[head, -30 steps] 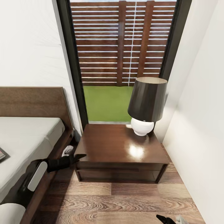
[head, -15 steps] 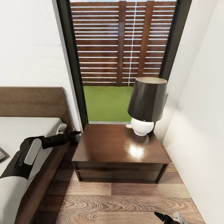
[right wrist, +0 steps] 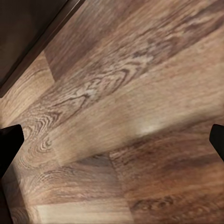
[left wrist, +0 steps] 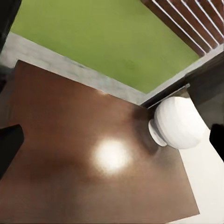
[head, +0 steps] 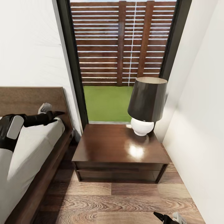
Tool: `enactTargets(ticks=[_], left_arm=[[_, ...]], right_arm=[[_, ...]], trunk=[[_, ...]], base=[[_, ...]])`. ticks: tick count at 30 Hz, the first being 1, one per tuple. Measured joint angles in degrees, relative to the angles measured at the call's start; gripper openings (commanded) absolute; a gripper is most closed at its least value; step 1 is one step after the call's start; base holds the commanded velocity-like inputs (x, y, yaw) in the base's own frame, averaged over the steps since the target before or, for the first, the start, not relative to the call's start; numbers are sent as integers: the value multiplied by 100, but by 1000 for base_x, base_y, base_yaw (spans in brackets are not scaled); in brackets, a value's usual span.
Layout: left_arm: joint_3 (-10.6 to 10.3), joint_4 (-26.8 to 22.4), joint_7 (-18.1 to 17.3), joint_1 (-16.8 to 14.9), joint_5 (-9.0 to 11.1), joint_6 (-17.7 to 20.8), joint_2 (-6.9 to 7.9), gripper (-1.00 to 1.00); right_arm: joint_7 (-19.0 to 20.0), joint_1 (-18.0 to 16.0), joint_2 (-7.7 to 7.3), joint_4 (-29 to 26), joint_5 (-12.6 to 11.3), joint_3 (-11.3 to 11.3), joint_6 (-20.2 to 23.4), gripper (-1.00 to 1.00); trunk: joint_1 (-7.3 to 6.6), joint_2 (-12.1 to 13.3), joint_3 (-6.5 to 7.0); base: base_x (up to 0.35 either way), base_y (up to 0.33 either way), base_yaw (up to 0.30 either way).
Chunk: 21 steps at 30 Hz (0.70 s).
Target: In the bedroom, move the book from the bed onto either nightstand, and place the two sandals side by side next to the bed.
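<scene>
The bed (head: 34,143), with its grey mattress and brown headboard, lies at the left of the head view. My left arm reaches over the mattress, and my left gripper (head: 55,114) hangs near the headboard, open and empty. In the left wrist view a dark fingertip (left wrist: 9,147) sits at each side edge, far apart, over the glossy nightstand top (left wrist: 70,154). The nightstand (head: 119,149) stands between bed and wall. My right gripper (head: 168,217) is low over the floor, its fingertips (right wrist: 9,142) wide apart with nothing between. The book and the sandals are out of view.
A lamp (head: 146,104) with a dark shade and a round white base (left wrist: 179,123) stands on the nightstand's far right corner. Behind it is a tall dark-framed window (head: 121,59). A white wall (head: 199,124) runs close along the right. Wood-plank floor (head: 118,199) lies in front.
My left arm has risen from the front left corner of the nightstand to over the mattress near the headboard. It now covers the spot where the book's corner showed. The right gripper barely moved.
</scene>
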Motion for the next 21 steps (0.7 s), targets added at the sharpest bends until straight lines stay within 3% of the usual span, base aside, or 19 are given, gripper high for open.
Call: enactTargets(ticks=[15, 17, 21], left_arm=[[-12, 353, 46, -548, 3, 8, 1167, 100], [-14, 359, 48, -638, -14, 5, 1464, 100], [-20, 361, 74, -663, -47, 4, 1663, 100]], right_arm=[[-9, 4, 9, -150, 10, 0, 8, 100], [-8, 3, 13, -162, 16, 0, 9, 100], [6, 4, 14, -169, 18, 0, 9, 100]], trunk=[[0, 0, 0], [-1, -1, 0], [0, 0, 0]], base=[[0, 0, 0], [0, 0, 0], [0, 0, 0]])
